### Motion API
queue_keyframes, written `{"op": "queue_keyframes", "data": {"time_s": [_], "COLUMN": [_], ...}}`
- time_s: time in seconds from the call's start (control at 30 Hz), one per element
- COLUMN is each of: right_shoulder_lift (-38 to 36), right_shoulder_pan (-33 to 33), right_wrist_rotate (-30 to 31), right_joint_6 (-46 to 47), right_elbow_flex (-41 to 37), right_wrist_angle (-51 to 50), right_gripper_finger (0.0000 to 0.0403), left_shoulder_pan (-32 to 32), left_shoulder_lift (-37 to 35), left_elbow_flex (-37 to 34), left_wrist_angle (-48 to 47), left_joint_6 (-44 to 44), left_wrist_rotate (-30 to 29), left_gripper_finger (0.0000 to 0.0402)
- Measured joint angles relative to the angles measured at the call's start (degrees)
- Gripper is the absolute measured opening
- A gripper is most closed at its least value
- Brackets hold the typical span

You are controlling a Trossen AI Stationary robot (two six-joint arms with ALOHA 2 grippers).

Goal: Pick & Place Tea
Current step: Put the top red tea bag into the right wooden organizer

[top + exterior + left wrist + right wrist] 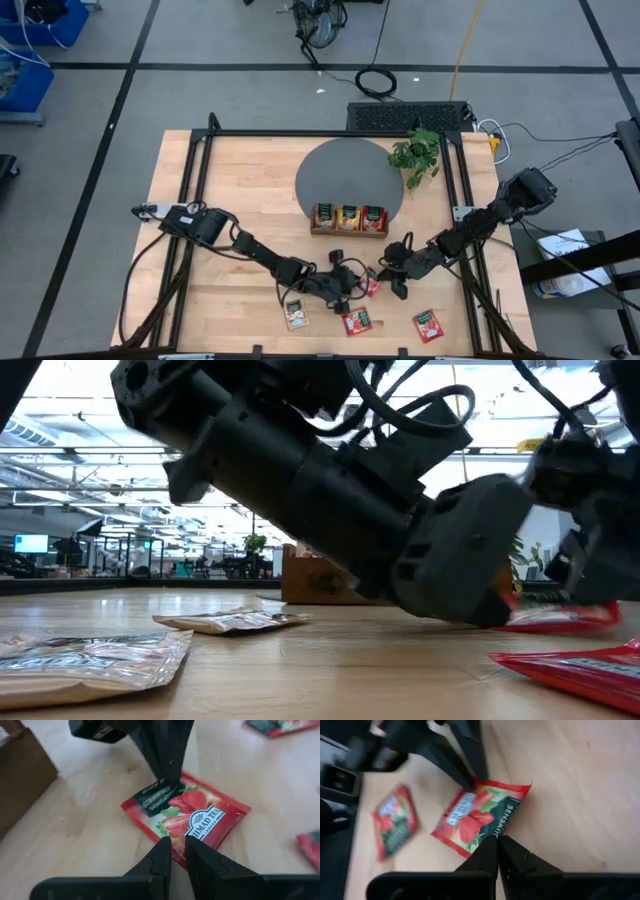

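Both claws meet at one red strawberry sachet near the front centre of the counter.

Left claw: the fingers stand almost together, with only a thin gap, pinching the near edge of the red sachet. The sachet is held tilted between the claws, label up.

Right claw: its fingers are likewise drawn nearly together, clamped on the opposite edge of the same sachet. In each wrist view the other arm's dark fingertips press on the far corner of the packet, so the sachet sits directly between the two claws.

In the high view the left claw reaches in from the left and the right claw from the right; the held sachet lies between them, just in front of the wooden tray.

Other tea on the counter:
- A second red sachet lies just in front of the claws.
- A third red sachet lies further right, near the front edge.
- A pale sachet lies in front of the left arm.

The tray holds upright sachets in three slots: beige-green, orange-yellow and red. It rests at the front rim of a grey round mat. A small green plant stands at the mat's right side.

In the low view, pale sachets lie flat in the foreground on the left.
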Motion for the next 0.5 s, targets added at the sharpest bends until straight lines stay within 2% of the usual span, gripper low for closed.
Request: {"op": "queue_keyframes", "data": {"time_s": [0.13, 0.23, 0.5], "right_shoulder_lift": [-2.6, -6.2, -16.2], "right_shoulder_pan": [-1.0, -2.0, -5.7], "right_wrist_rotate": [-1.2, -2.7, -0.8], "right_joint_6": [-3.9, -7.7, -18.1], "right_elbow_flex": [1.8, 4.5, 18.3], "right_wrist_angle": [0.0, -4.9, -39.1], "right_gripper_finger": [0.0001, 0.0001, 0.0], "left_shoulder_pan": [-1.6, -3.6, -7.3], "left_shoulder_lift": [-2.7, -5.5, -7.7], "left_elbow_flex": [-0.2, -0.3, -0.2], "left_wrist_angle": [-5.0, -8.8, -14.7], "left_joint_6": [2.7, 4.7, 6.0], "left_wrist_rotate": [-2.4, -4.3, -6.1], "left_gripper_finger": [0.0063, 0.0063, 0.0063]}}
